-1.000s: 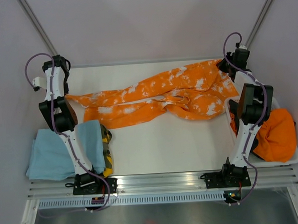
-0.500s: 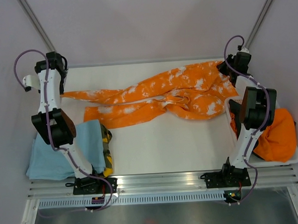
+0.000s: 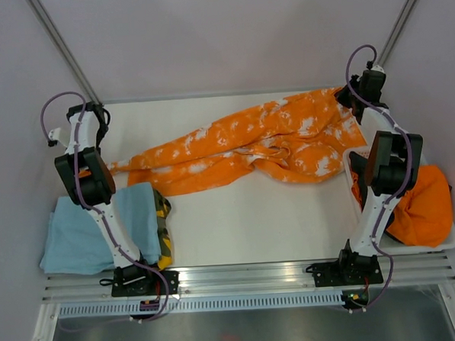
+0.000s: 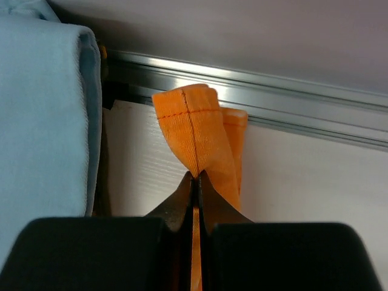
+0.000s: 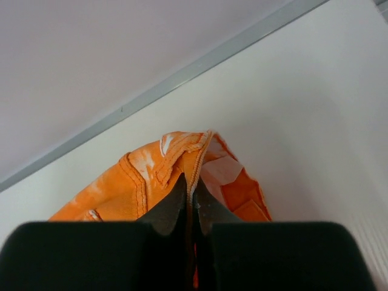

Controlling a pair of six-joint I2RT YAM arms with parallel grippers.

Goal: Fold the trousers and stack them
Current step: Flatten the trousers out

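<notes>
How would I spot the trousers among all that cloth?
Look at the white table: the trousers sprawl across its far half. Unlike the plain orange bundle and the light blue cloth, they are orange blotched with white.

Left arm (image 3: 83, 178) and right arm (image 3: 391, 162) stretch far forward and wide apart, elbows bent; left claw (image 4: 195, 177) and right claw (image 5: 190, 182) each pinch tight on the trousers (image 4: 197, 130).
</notes>
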